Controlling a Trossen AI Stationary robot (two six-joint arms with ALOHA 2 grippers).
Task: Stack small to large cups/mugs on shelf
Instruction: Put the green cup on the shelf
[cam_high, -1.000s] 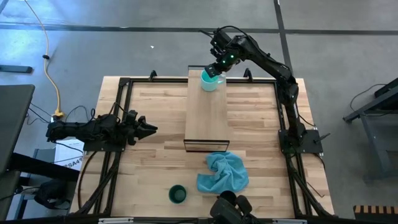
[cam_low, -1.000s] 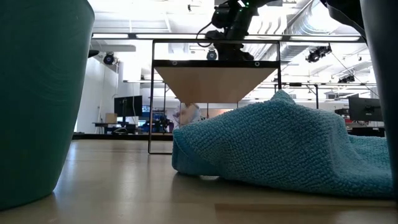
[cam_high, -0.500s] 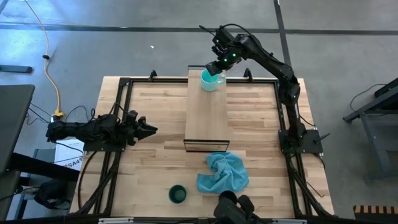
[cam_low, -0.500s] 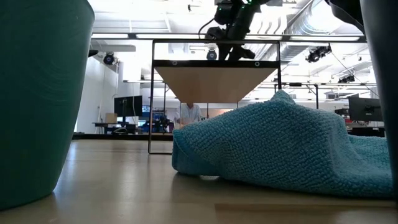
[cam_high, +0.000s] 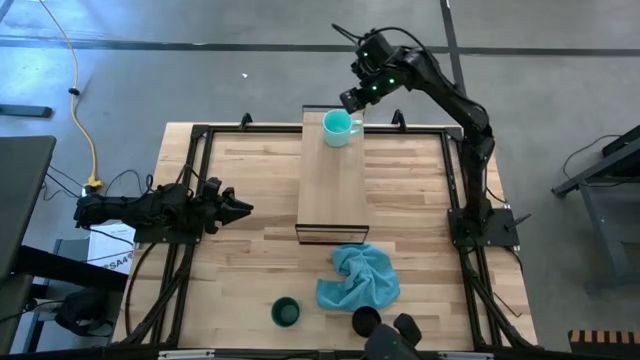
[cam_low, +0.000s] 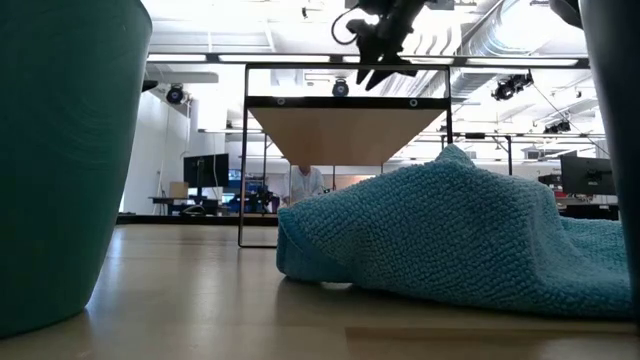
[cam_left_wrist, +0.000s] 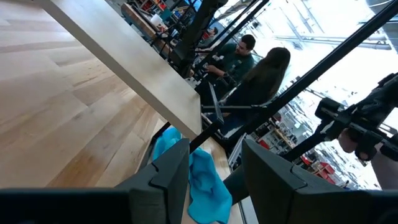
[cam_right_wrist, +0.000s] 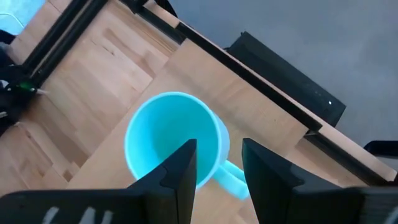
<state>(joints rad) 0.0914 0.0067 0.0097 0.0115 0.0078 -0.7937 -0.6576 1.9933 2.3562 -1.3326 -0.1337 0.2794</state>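
Observation:
The light turquoise mug (cam_high: 338, 127) stands upright on its base at the far end of the shelf (cam_high: 333, 185); the right wrist view shows it from above (cam_right_wrist: 173, 142), handle (cam_right_wrist: 231, 175) sticking out. My right gripper (cam_high: 352, 100) hangs open above and just beyond it (cam_right_wrist: 217, 163), touching nothing; the low view shows it above the shelf (cam_low: 385, 45). The dark green cup (cam_high: 286, 311) and the black cup (cam_high: 366, 320) stand on the tabletop near the front edge. My left gripper (cam_high: 238, 208) waits open at the table's left (cam_left_wrist: 214, 177).
A soft blue cloth (cam_high: 358, 277) lies crumpled on the tabletop just in front of the shelf's near end, between the shelf and the two cups. In the low view the green cup (cam_low: 60, 150) fills the left and the cloth (cam_low: 450, 235) the right. People stand beyond the table.
My right gripper has risen away from the turquoise mug and drawn back toward the table's far right. The mug stays upright where it was on the shelf's far end.

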